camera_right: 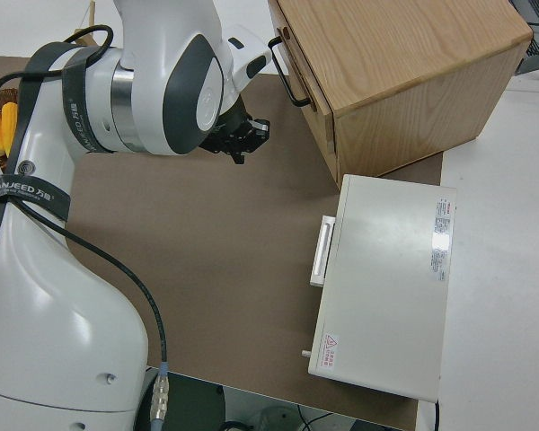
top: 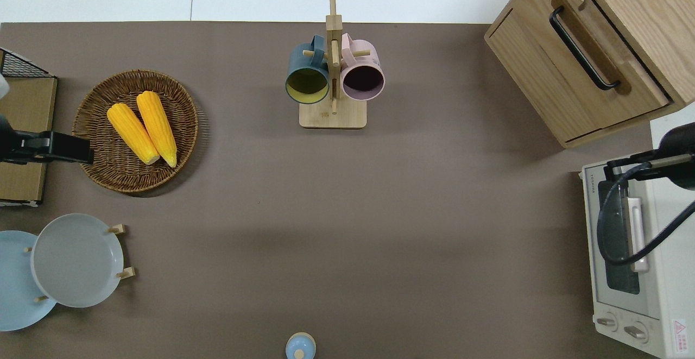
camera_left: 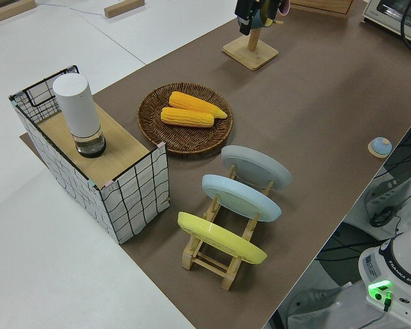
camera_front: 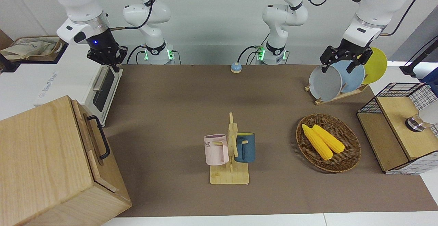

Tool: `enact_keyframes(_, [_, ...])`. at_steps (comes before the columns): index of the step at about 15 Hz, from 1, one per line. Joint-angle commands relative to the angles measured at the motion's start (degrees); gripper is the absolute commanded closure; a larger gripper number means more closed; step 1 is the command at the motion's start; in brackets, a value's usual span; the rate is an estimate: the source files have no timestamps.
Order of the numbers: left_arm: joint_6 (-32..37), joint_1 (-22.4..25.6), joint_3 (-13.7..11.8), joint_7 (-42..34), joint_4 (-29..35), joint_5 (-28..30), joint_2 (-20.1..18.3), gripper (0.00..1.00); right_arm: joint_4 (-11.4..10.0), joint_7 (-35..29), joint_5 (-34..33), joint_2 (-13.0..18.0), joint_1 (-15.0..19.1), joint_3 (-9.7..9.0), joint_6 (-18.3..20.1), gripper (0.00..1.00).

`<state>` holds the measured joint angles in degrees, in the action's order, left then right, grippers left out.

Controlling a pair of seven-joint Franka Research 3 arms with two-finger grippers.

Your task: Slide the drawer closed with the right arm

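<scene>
The drawer (camera_front: 89, 134) is the top front panel of the pale wood cabinet (camera_front: 41, 157) at the right arm's end of the table. Its panel (top: 589, 71) lies close against the cabinet body, and its black loop handle (top: 583, 48) is free. My right gripper (camera_front: 110, 64) hangs up in the air, apart from the drawer, over the end of the white toaster oven (top: 632, 250) that is nearest the cabinet. Its fingers look shut with nothing in them. The right side view shows the same gripper (camera_right: 244, 139) clear of the handle (camera_right: 289, 74). The left arm is parked, its gripper (camera_front: 338, 68) open.
A mug rack (camera_front: 230, 157) with a pink and a blue mug stands mid-table. A wicker basket (camera_front: 349, 157) holds two corn cobs. A plate rack (camera_front: 337, 96), a wire-mesh crate (camera_front: 397, 130) and a small blue bell (camera_front: 235, 68) also stand on the table.
</scene>
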<state>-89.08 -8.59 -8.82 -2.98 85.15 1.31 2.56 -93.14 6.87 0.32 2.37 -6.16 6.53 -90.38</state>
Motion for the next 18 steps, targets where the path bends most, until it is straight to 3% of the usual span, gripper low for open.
enact_keyframes(1, [0.0, -1.0, -0.9, -0.4, -1.1, -0.9, 0.7, 0.00, -1.1, 1.0, -1.0, 0.7, 0.9, -0.73, 0.8, 0.676])
enact_keyframes(3, [0.0, -1.0, -0.9, -0.4, -1.1, -0.8, 0.7, 0.00, -1.0, 0.0, -1.0, 0.4, 1.0, -0.64, 0.9, 0.187])
enact_keyframes(4, [0.0, -1.0, -0.9, -0.4, -1.1, -0.8, 0.7, 0.00, -0.9, -0.3, -0.9, 0.4, 1.2, -0.55, 1.0, 0.008])
enact_keyframes(8, [0.0, -1.0, -0.9, -0.4, -1.1, -0.8, 0.7, 0.00, 1.8, -2.7, -0.2, -1.0, 1.2, -0.46, 3.2, 0.007])
enact_keyframes(18, [0.0, -1.0, -0.9, -0.4, -1.1, -0.8, 0.7, 0.00, 2.5, -3.7, -0.6, -2.2, 1.2, -0.46, 3.3, 0.007])
